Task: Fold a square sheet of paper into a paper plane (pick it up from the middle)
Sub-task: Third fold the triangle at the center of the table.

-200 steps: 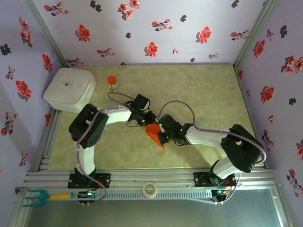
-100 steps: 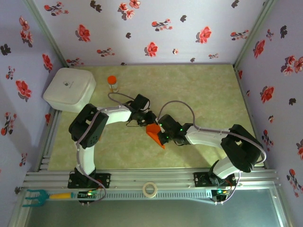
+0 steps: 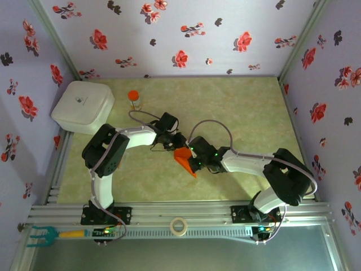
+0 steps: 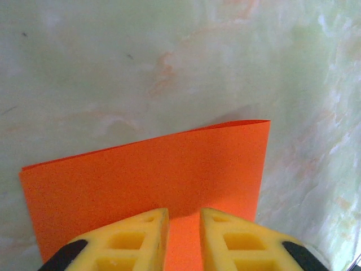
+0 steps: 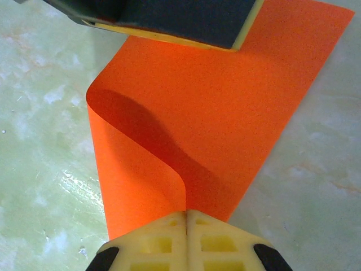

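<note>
Setting: lilac wallpaper with red blossoms closes in a pale green marbled table (image 3: pixel 248 113) on three sides.
Paper: the sheet of paper (image 3: pixel 183 157), bright orange and folded over, lies at the middle of the table, a little toward the near edge, between the two grippers.
Paper shape: from the right wrist, one layer curls up off the flat layer in a soft loop. From the left wrist, it lies flat with doubled edges at one corner.
Right gripper: the right gripper (image 5: pixel 186 213) is clenched tight on the raised curl, its yellow fingertips meeting with the paper pinched between them.
Left gripper: the left gripper (image 4: pixel 183 214) sits over the opposite edge of the sheet, its fingers parted by a narrow gap with orange showing through. Whether they press on the paper cannot be told.
Arms: both reach inward from the near edge and meet at the sheet.
Far left: a white lidded box (image 3: pixel 82 107), and just right of it a small orange-capped bottle (image 3: pixel 133 99), both well apart from the paper.
Near rail: a roll of tape (image 3: pixel 179 226) at the centre, and a green-headed tool with a yellow handle (image 3: pixel 48 234) at the left end.
</note>
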Controlling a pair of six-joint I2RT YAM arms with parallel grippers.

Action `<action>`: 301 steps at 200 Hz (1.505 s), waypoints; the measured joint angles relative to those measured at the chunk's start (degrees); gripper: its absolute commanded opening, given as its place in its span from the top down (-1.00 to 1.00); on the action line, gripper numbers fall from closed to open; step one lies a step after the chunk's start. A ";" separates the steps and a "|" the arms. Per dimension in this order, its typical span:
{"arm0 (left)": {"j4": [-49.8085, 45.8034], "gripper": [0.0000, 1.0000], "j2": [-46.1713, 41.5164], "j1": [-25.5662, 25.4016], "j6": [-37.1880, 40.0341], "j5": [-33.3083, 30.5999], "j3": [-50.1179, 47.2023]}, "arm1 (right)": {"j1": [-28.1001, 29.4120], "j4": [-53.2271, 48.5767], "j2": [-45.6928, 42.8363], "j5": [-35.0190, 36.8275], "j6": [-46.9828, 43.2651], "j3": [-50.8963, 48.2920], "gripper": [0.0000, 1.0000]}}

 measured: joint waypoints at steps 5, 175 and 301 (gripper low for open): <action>0.00 0.56 0.00 0.00 0.00 0.00 0.00 | -0.02 0.00 0.00 -0.02 -0.02 0.00 1.00; 0.59 0.58 -0.02 0.00 -0.02 0.04 -0.33 | -0.42 0.07 1.70 -0.07 -0.90 0.35 1.00; 1.51 0.62 -0.02 0.07 -0.04 0.42 -0.81 | -0.72 0.70 2.67 -0.48 -1.92 0.72 1.00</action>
